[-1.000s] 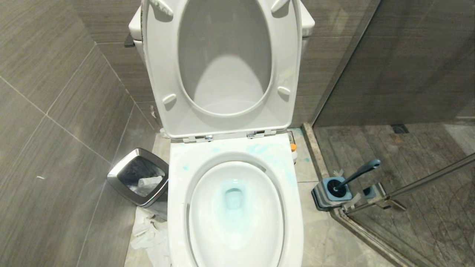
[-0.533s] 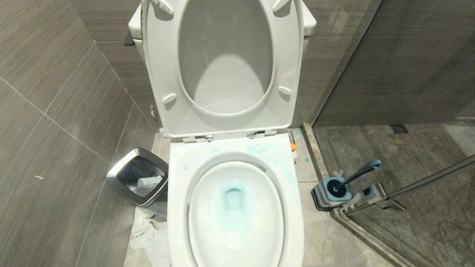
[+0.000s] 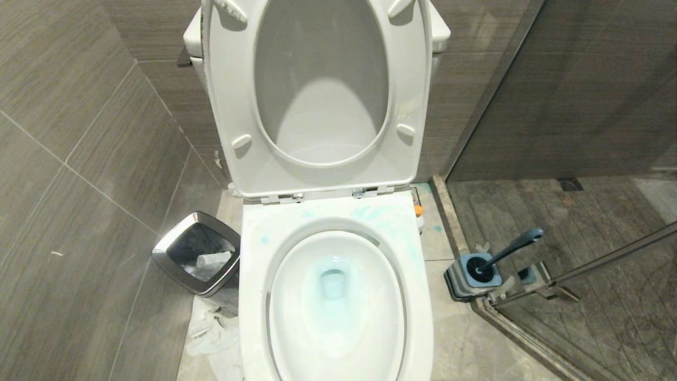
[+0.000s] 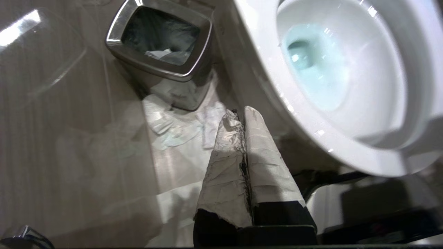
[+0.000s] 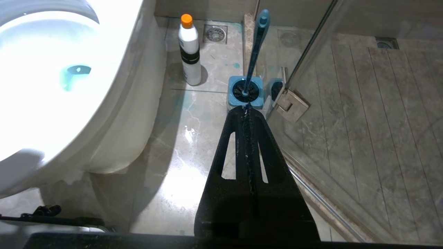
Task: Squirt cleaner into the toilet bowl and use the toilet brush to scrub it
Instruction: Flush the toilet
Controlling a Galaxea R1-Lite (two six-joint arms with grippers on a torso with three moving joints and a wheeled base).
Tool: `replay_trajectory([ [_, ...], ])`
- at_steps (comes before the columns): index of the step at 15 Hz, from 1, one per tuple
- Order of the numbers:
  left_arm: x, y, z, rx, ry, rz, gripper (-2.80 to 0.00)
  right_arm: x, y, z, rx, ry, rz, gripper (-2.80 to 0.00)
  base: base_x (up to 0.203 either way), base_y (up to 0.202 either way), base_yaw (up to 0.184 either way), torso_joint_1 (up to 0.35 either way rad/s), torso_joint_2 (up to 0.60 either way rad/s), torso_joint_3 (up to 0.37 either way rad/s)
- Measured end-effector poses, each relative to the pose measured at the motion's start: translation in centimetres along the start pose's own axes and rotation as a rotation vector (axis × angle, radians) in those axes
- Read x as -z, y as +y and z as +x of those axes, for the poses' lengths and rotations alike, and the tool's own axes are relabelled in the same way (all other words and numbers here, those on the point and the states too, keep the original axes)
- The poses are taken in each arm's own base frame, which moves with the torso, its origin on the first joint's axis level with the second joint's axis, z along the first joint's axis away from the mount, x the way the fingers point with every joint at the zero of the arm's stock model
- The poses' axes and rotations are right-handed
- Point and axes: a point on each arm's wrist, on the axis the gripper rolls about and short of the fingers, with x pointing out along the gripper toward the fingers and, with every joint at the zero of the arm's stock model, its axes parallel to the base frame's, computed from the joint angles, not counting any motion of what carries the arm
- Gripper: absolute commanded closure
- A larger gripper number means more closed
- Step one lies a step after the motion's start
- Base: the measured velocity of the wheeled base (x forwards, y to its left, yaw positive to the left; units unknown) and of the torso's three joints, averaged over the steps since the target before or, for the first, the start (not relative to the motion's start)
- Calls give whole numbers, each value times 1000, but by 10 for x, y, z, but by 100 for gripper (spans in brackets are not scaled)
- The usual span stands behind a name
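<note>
While the seat and lid are standing raised against the cistern, the toilet bowl (image 3: 338, 296) is lying open with the cleaner (image 3: 332, 286) already in it: pale turquoise is tinting the water around the drain and smearing across the back of the rim by the hinges. So the squirting looks done, and going by these views alone I cannot tell whether any scrubbing has happened.

The toilet brush (image 3: 510, 247) is sitting head-down in its square blue holder (image 3: 472, 274) on the floor to the right of the toilet, against the glass shower door's sill, its handle leaning free with nothing gripping it. A white bottle (image 5: 189, 52) with an orange cap is standing on the floor beside the toilet's base.

Neither arm is showing from above. The left gripper (image 4: 241, 116) is hanging low beside the bowl's left edge, near the steel bin (image 3: 197, 253), taped fingers pressed together and empty. The right gripper (image 5: 246, 110) is pointing toward the holder, fingers also together, holding nothing.
</note>
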Motion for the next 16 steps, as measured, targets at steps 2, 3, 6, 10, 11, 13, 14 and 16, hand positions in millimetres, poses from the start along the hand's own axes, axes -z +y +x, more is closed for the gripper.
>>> replay_trajectory([
  [2,13,-1,5,-11,40,63,0,0,0,0,0,0,0,0,0,0,0,0,0,0],
  [3,20,-1,7,-6,62,86,0,0,0,0,-1,0,0,0,0,0,0,0,0,0],
  [6,36,-3,10,8,149,107,0,0,0,0,-1,0,1,0,0,0,0,0,0,0],
  [10,55,-4,24,4,48,109,0,0,0,0,0,0,0,0,0,0,0,0,0,0],
  [11,55,-4,26,11,-3,110,0,0,0,0,-1,0,0,0,0,0,0,0,0,0],
  [13,56,-5,27,27,-27,105,0,0,0,0,0,0,0,0,0,0,0,0,0,0],
  [14,58,-5,27,38,-21,98,0,0,0,0,0,0,0,0,0,0,0,0,0,0],
  [16,59,-6,27,86,-21,85,0,0,0,0,-1,0,0,0,0,0,0,0,0,0],
])
